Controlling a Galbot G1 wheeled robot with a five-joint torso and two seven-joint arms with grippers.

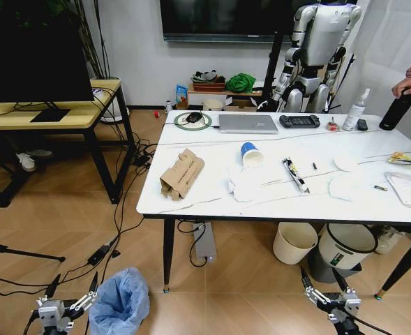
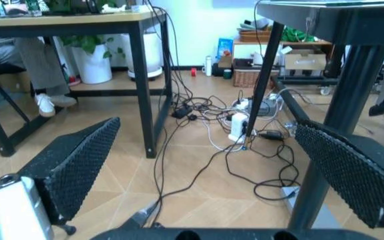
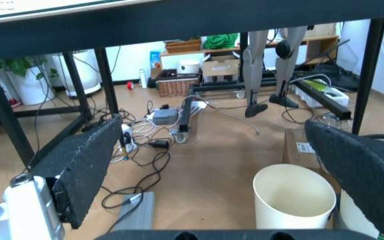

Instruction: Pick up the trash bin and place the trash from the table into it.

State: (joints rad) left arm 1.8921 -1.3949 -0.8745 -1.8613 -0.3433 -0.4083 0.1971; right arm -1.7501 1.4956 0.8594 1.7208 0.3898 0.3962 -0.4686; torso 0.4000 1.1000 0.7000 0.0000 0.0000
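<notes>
The trash bin (image 1: 121,301), lined with a puffy light-blue bag, stands on the floor at the lower left, just right of my left gripper (image 1: 73,285), which is open and empty. The table (image 1: 191,202) lies ahead with trash on it: a crushed cardboard carton (image 1: 182,174), a blue-white paper cup (image 1: 250,154), crumpled tissues (image 1: 250,183), round lids (image 1: 347,163) and wrappers (image 1: 405,159). My right gripper (image 1: 322,280) hangs low before the table's right half, open and empty. In the wrist views the left gripper (image 2: 209,165) and the right gripper (image 3: 222,170) hold nothing between their spread pads.
A cream bucket (image 1: 294,241) and a white-and-grey bin (image 1: 345,248) stand under the table. A laptop (image 1: 248,123), a controller (image 1: 299,121) and a spray bottle (image 1: 356,110) lie at its far side. A person's hand holds a black bottle (image 1: 398,109). Cables (image 1: 114,244) cross the floor beside a yellow desk (image 1: 51,115).
</notes>
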